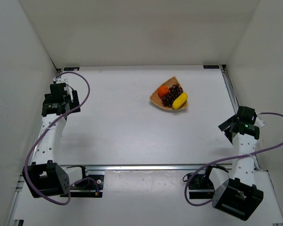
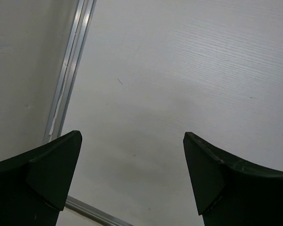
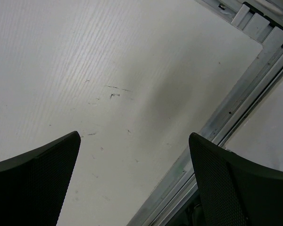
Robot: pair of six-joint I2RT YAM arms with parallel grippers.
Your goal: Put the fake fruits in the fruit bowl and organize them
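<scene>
Near the table [image 1: 113, 122] side edges, both arms raised, wrists tilted down | left gripper [image 2: 132, 135] and right gripper [image 3: 134, 135] spread wide, holding nothing | fruit bowl [image 1: 153, 98] far centre-right, well apart from both, nearer right | orange [image 1: 163, 91], grapes [image 1: 171, 95], banana [image 1: 180, 100] inside, touching

Top view: fruit bowl [image 1: 154, 99] floor mostly hidden under fruit. Individual grapes [image 1: 171, 95] too small to count; cannot tell whether they rest on the banana [image 1: 180, 100] or just beside.
Left wrist view: left gripper [image 2: 132, 136] fingers [image 2: 42, 179] cut off by bottom edge.
Right wrist view: right gripper [image 3: 134, 136] fingers [image 3: 37, 181] likewise cut, bottom and side edges.
</scene>
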